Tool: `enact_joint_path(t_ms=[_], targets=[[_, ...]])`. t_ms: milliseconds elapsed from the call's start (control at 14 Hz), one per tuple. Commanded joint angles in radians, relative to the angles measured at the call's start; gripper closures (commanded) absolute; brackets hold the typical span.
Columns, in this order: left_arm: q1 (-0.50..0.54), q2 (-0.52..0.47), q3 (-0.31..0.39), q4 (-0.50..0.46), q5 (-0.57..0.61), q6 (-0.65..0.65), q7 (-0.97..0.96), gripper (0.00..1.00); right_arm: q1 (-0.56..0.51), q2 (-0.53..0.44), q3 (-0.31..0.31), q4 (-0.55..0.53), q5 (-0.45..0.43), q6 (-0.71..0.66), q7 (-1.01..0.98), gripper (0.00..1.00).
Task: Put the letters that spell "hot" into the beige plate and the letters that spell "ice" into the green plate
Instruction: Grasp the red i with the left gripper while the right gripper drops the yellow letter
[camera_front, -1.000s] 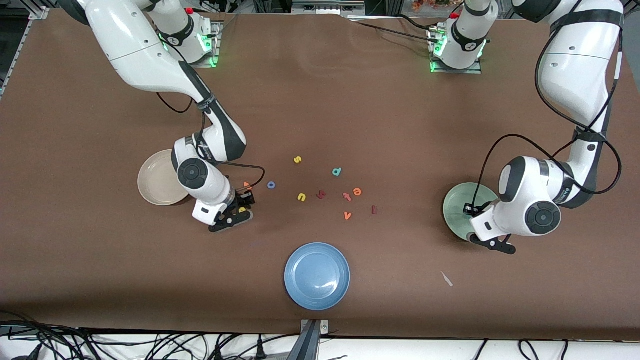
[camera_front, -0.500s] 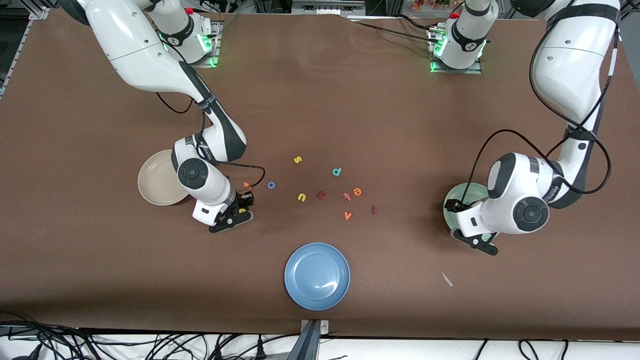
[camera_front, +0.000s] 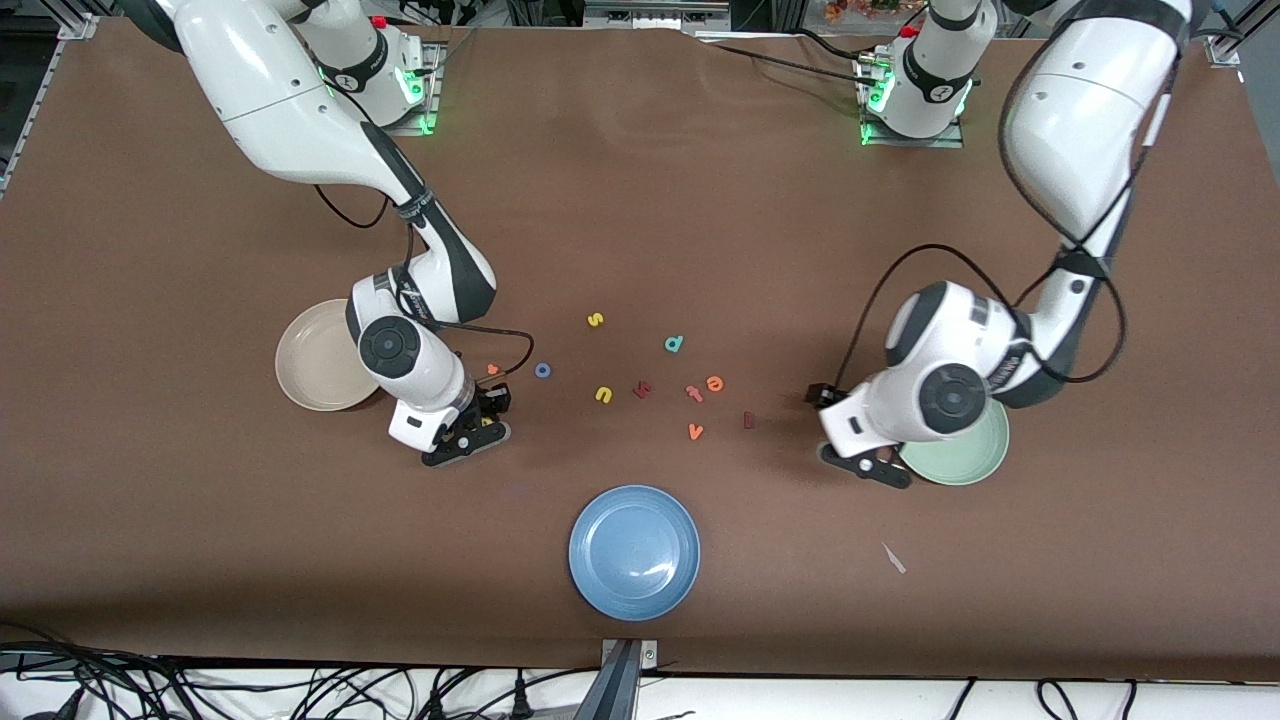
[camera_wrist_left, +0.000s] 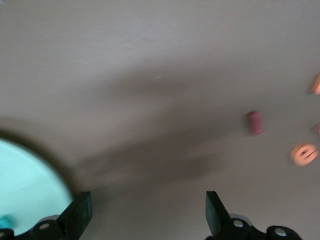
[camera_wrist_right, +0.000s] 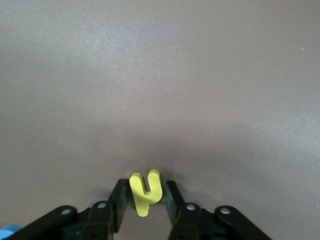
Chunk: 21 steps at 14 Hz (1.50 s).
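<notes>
Clock directions are read off the front view.

The right tool (camera_front: 478, 425) is down at the table (camera_front: 200, 560), closing on the h (camera_wrist_right: 145, 194). Its fingers (camera_wrist_right: 119, 200) are on both sides of the letter, which stands a bit tilted between them. That spot is at about 4 o'clock from the beige plate (camera_front: 305, 370) and close to it. The t (camera_front: 492, 369) is at 12 o'clock from the h and the o (camera_front: 542, 370) is between 1 and 2 o'clock. Both are on the table, and I see no letters on the part of the beige plate that shows.

The left tool (camera_wrist_left: 147, 212) is released, with jaws wide and nothing in them. It's over the table at 9 o'clock from the green plate (camera_front: 965, 460), just off its rim. The i (camera_front: 748, 420) is at 9 o'clock from that tool, and the e (camera_front: 714, 382) is at 10 o'clock from the i. There's a teal scrap (camera_wrist_left: 4, 221) in the green plate at the edge of the left wrist view. It could be the c, but I can't tell for sure.

On handling, my guess is these are foam and weigh basically nothing. They're soft and squashy, so a gentle pinch is plenty, and too much force will just buckle them or pop them out sideways.
- **h and t:** grab across the straight stem.
- **i:** grab across the narrow width.
- **o and e:** squeeze across the outer edges.

They lie flat and thin, so the fingers have to go right down to the table. Light foam can also cling to a pad on release, so let go low over the plate.
</notes>
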Motion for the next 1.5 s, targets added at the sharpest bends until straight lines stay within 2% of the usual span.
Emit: enact_joint_path(t_ms=[0,71,143,214,286,357,571,714,929,1214,1357,1429], targets=[[-0.054,0.029,0.008,0.005,-0.006,0.079,-0.122,0.0,0.01,0.035,0.001,0.034,-0.011,-0.001,0.007,0.75],[-0.083,0.036,0.011,0.005,-0.011,0.084,-0.163,0.0,0.01,0.034,0.001,0.034,-0.011,-0.001,0.007,0.8],[-0.107,0.045,0.014,0.007,-0.006,0.097,-0.195,0.06,0.011,0.034,0.001,0.034,-0.011,-0.001,0.007,0.83],[-0.118,0.049,0.014,0.005,-0.005,0.117,-0.218,0.17,0.01,0.035,0.001,0.034,-0.011,-0.001,0.007,0.85],[-0.127,0.052,0.014,0.005,-0.003,0.133,-0.24,0.38,0.01,0.034,0.001,0.034,-0.011,-0.001,0.006,0.88],[-0.133,0.061,0.015,0.005,-0.003,0.136,-0.26,0.48,0.01,0.032,0.001,0.036,-0.011,-0.005,0.004,0.9],[-0.173,0.078,0.025,0.013,-0.002,0.153,-0.337,0.57,0.004,0.026,-0.002,0.077,-0.009,-0.047,0.001,0.94],[-0.18,0.091,0.051,0.016,-0.002,0.18,-0.338,0.57,-0.003,0.022,-0.003,0.105,-0.008,-0.099,0.001,0.96],[-0.184,0.107,0.063,0.018,0.0,0.225,-0.34,0.57,-0.009,-0.027,-0.026,0.077,-0.003,-0.16,-0.002,0.98],[-0.218,0.124,0.095,0.024,-0.002,0.263,-0.34,0.58,-0.01,-0.171,-0.104,-0.083,-0.003,-0.187,-0.039,0.98],[-0.218,0.128,0.095,0.025,-0.003,0.269,-0.341,0.7,-0.015,-0.248,-0.156,-0.186,0.004,-0.18,-0.103,0.98],[-0.213,0.127,0.097,0.027,-0.003,0.269,-0.34,0.8,-0.015,-0.285,-0.184,-0.246,0.004,-0.164,-0.117,0.98]])
